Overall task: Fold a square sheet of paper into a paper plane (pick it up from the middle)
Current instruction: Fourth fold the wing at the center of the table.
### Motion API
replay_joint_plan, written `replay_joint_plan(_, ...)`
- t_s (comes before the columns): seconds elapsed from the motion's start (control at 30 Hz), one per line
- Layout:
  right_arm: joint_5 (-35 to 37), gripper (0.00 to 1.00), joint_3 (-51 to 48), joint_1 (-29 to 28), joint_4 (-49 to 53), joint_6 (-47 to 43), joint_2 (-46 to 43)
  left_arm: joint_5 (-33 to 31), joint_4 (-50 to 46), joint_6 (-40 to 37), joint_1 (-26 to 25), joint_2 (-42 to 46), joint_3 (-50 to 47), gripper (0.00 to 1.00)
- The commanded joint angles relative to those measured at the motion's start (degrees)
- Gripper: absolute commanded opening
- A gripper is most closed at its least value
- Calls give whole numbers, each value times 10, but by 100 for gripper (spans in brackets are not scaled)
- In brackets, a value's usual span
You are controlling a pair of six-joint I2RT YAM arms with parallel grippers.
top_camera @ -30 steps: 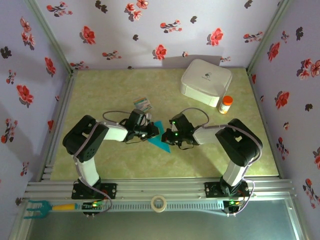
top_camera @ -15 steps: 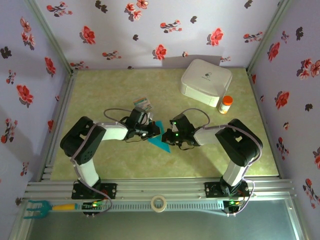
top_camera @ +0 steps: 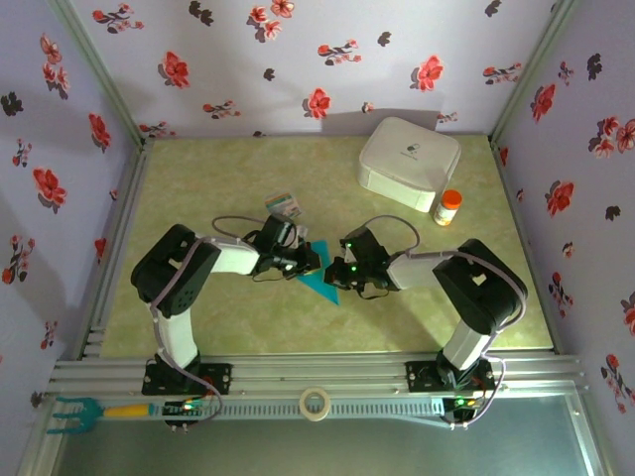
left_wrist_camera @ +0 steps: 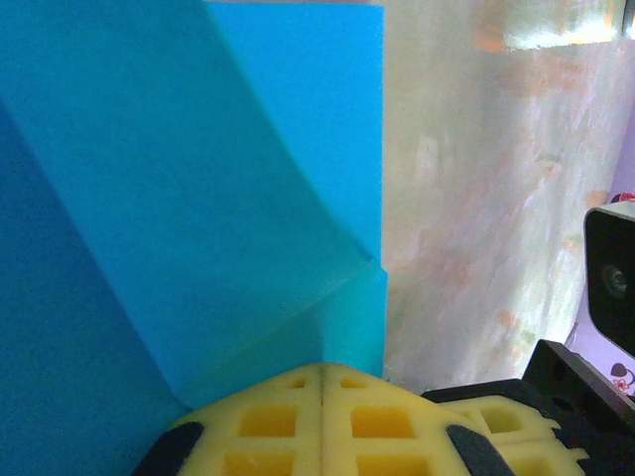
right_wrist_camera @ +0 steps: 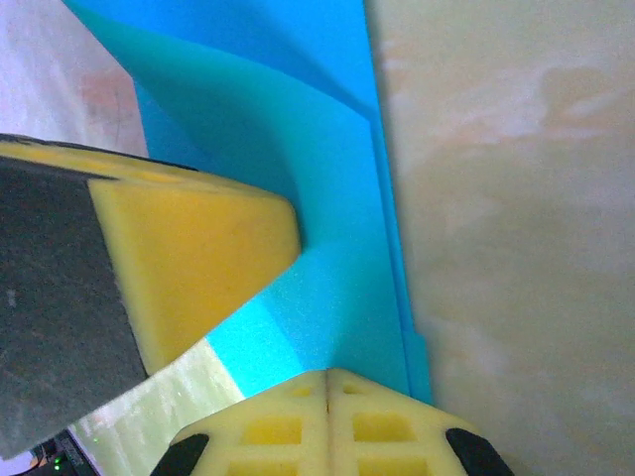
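Observation:
The square sheet of paper is bright turquoise and folded into a narrow pointed shape. It lies flat on the table between the two arms. My left gripper is shut, its yellow fingertips pressed down on the paper's left part. In the left wrist view the creased paper has overlapping flaps, and the left gripper rests on it near a folded edge. My right gripper is shut too. In the right wrist view it touches the paper beside the left gripper's yellow finger.
A white rounded box and an orange pill bottle stand at the back right. A small printed card lies just behind the left gripper. A tape roll and a turquoise fork-shaped tool sit on the front rail.
The left arm has shifted its elbow and kept its gripper at about the same place on the paper. The right arm has hardly moved.

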State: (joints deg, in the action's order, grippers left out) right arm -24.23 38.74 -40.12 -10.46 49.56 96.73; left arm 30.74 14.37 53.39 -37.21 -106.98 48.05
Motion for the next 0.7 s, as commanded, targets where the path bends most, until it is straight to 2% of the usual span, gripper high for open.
replay_joint_plan(0.0,19,0,-22,3,81,-13,1,-18,-34,-18,12,-16,9,0)
replay_joint_plan(0.67,29,0,-22,2,102,-18,2,-10,-75,-44,36,-20,49,0)
